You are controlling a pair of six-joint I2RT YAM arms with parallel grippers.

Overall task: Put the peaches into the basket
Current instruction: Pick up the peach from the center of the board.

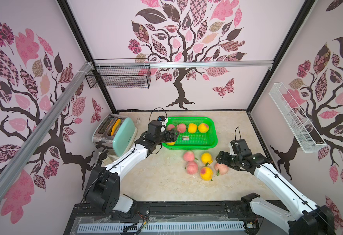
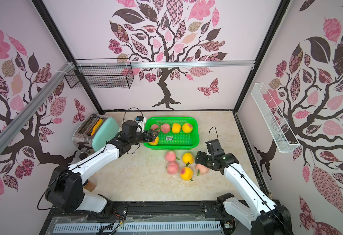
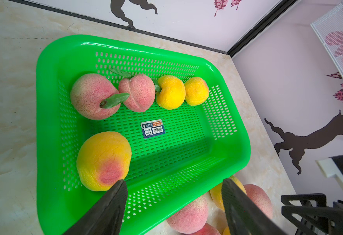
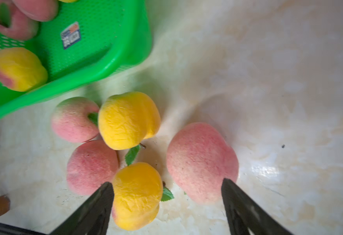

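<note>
Left tool [image 3: 173, 180] gapes empty above the basket [image 3: 44, 81].

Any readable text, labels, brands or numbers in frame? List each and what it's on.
Sticker on the floor of the basket: blue and orange label with a barcode; the print is too small to read reliably.
Logo on the mint side of the toaster: too small to read.
No other writing shows in any view.
</note>
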